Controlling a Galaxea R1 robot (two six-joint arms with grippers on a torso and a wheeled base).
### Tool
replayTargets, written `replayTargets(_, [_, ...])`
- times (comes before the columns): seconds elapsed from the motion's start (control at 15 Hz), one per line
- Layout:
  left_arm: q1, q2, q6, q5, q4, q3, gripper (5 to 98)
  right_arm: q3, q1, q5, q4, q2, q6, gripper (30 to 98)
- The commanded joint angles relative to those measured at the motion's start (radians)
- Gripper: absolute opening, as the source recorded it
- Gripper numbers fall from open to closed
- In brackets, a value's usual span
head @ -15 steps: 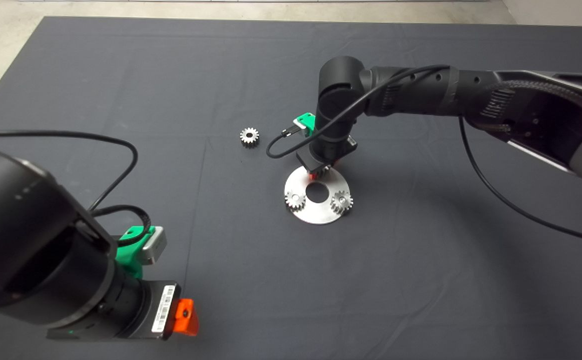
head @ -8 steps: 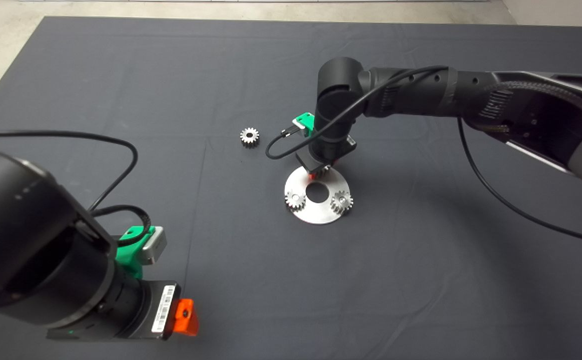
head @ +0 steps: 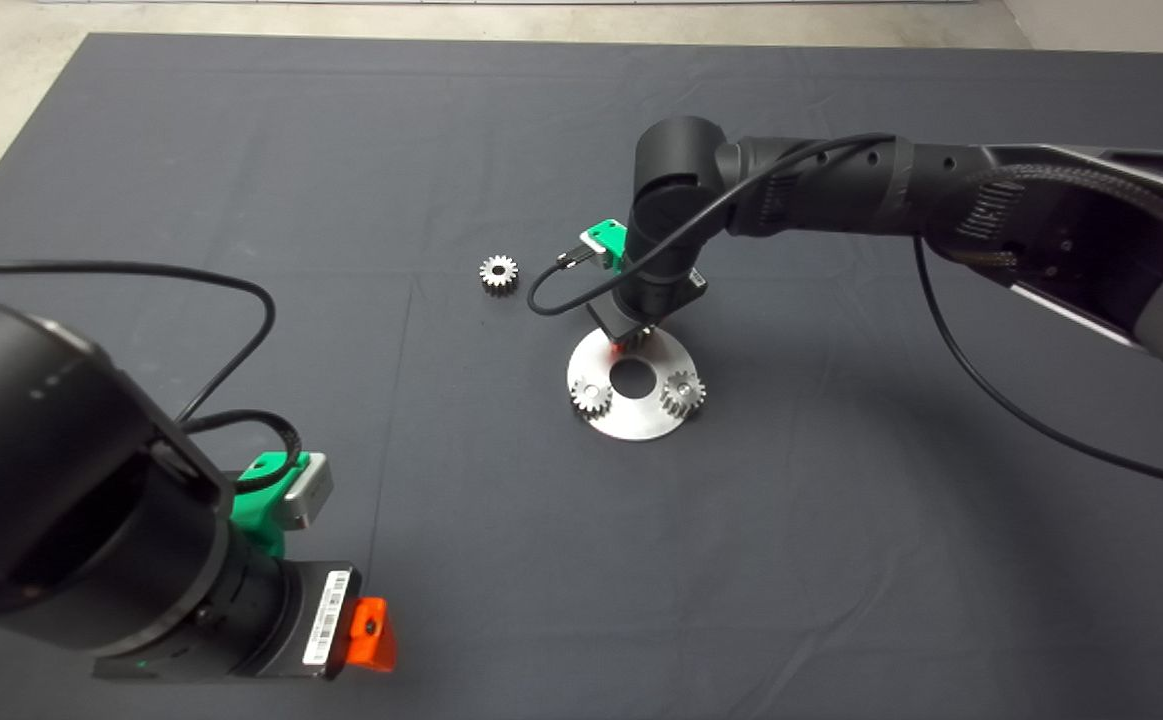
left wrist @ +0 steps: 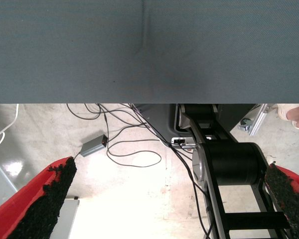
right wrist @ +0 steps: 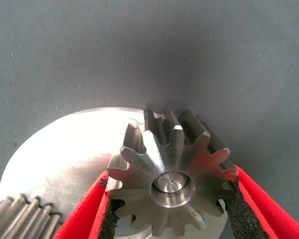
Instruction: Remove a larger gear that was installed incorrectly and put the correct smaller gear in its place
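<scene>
Right gripper (right wrist: 170,199) clamped on larger gear (right wrist: 170,174), pads pressing opposite flanks, over far edge of round steel plate (head: 631,425). Head view: wrist hides that gear. Two small gears (head: 591,397) (head: 682,392) on plate, nearer robot than the claw. Smaller gear (head: 498,273) loose on mat (head: 341,150), left of claw, well apart. Left gripper (head: 366,632) parked lower left, fingers (left wrist: 42,199) spread, empty.

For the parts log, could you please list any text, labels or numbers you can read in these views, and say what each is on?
No text can be read here.
White barcode label on the left arm's wrist, beside the parked left claw: print too small to read.
Faint stamped marks on the end face of the larger gear, gripped in the right claw: too blurred to read.
</scene>
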Motion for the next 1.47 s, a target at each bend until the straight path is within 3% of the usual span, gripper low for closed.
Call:
replayTargets(0.0, [-0.011, 0.001, -0.007, 0.012, -0.014, 0.018, 97.9, 0.000, 0.022, 0.009, -0.093, 0.006, -0.004, 50.2])
replayTargets(1.4, [-0.011, 0.002, -0.014, 0.012, -0.016, 0.018, 97.9, 0.041, 0.034, -0.003, -0.087, 0.006, 0.004, 47.0])
